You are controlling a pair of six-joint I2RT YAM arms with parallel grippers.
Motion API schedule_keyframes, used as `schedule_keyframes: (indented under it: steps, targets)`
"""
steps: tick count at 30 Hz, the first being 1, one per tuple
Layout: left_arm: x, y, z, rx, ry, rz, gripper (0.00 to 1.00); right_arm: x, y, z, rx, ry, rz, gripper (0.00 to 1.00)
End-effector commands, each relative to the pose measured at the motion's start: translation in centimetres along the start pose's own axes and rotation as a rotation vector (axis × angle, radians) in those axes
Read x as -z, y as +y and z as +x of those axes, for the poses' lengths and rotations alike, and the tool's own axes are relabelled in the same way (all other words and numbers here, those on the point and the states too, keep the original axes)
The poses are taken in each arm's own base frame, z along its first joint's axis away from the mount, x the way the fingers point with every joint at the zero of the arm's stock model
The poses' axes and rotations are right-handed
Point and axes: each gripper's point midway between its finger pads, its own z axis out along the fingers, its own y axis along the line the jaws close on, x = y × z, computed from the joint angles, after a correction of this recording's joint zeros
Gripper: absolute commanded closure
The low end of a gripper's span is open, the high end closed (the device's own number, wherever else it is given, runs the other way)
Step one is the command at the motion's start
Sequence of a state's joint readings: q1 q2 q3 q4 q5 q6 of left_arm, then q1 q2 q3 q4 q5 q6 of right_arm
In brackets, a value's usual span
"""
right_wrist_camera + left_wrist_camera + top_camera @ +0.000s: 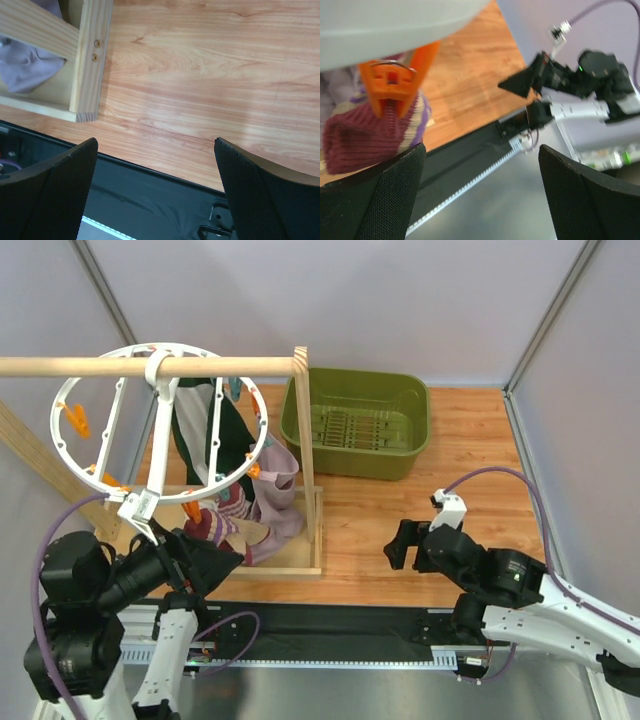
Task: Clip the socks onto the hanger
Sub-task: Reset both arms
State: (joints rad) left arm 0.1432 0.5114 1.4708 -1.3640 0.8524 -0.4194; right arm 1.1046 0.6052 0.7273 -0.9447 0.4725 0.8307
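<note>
A: Sock status?
B: One sock [362, 140], with a maroon toe and striped band, is pinched in an orange clip [390, 87] right under the rim of the hanger [395, 20]. In the overhead view the socks [228, 515] hang bunched at the hanger's near edge, and the hanger is hooked on the wooden rod [60, 367].
A: Left jaws?
B: Released and spread wide, with nothing in the gap. The clipped sock sits just past the tip of the left finger [375, 200], off to that side and not between the jaws. Can't tell whether the fabric touches the finger.
A: Right jaws?
B: Also released and empty. They hover over the bare counter [200, 85], well apart from the socks. A corner of the wooden frame [90, 50] and a fold of the mauve garment [25, 70] show at the upper left of that wrist view.
A: Anything else on the counter?
B: The green bin [355, 462] sits at the far side, just right of the frame. The dark green and white garment [205, 430] hangs under the hanger beside the mauve one, behind the socks.
</note>
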Motion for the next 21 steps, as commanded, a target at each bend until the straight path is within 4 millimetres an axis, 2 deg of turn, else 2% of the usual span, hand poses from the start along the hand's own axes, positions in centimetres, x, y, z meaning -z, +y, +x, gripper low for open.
schedule_keyframes:
  steps: [1, 3, 4, 6, 7, 9, 11, 12, 14, 15, 17, 18, 20, 21]
  targets:
    - [1.4, 0.2, 3.8, 0.046, 0.245, 0.043, 0.0, 0.1, -1.1, -0.6, -0.16, -0.082, 0.015, 0.0]
    - [2.8, -0.2, 4.9, 0.003, 0.395, 0.114, 0.01, 0.7, -1.8, -1.0, -0.277, -0.142, -0.014, 0.0]
    - [3.1, 0.8, 5.0, -0.028, 0.419, 0.073, 0.0, 0.2, -2.7, -0.2, -0.303, -0.15, -0.004, 0.0]
    - [4.7, 1.0, 6.3, -0.084, 0.512, 0.126, 0.0, 1.1, -2.7, -0.9, -0.382, -0.218, -0.095, 0.0]
    - [5.1, 1.3, 6.7, -0.066, 0.523, 0.114, 0.0, 1.1, -3.0, -1.1, -0.405, -0.246, -0.114, 0.0]
    - [5.4, 2.0, 7.4, -0.032, 0.495, 0.086, 0.0, 1.0, -4.7, -1.2, -0.494, -0.333, -0.126, 0.0]
    - [5.4, 3.1, 6.9, 0.018, 0.38, 0.017, 0.0, 0.7, -6.7, -0.6, -0.524, -0.362, -0.07, 0.0]
    - [5.1, 4.2, 6.0, 0.006, 0.226, 0.003, 0.0, 0.4, -7.5, -0.8, -0.543, -0.389, -0.021, 0.0]
    - [4.1, 4.6, 5.5, 0.068, 0.098, 0.026, 0.0, -0.1, -6.7, -0.9, -0.485, -0.382, -0.021, 0.0]
    - [2.0, 5.7, 5.7, 0.076, 0.029, 0.054, 0.0, -0.5, -6.2, -0.9, -0.471, -0.383, -0.033, 0.0]
    - [-0.6, 7.2, 6.7, 0.147, -0.001, 0.057, 0.0, -1.2, -6.8, -0.7, -0.516, -0.399, 0.004, 0.0]
    - [-3.1, 8.6, 7.4, 0.156, -0.032, 0.07, 0.0, -1.8, -6.9, -0.2, -0.515, -0.392, 0.012, 0.0]
    - [-4.4, 9.2, 7.2, 0.138, -0.109, 0.109, 0.0, -1.9, -5.3, -1.3, -0.448, -0.425, -0.061, 0.0]
    - [-5.0, 9.8, 6.2, 0.13, -0.193, 0.111, 0.0, -2.1, -4.6, -1.1, -0.412, -0.413, -0.092, 0.0]
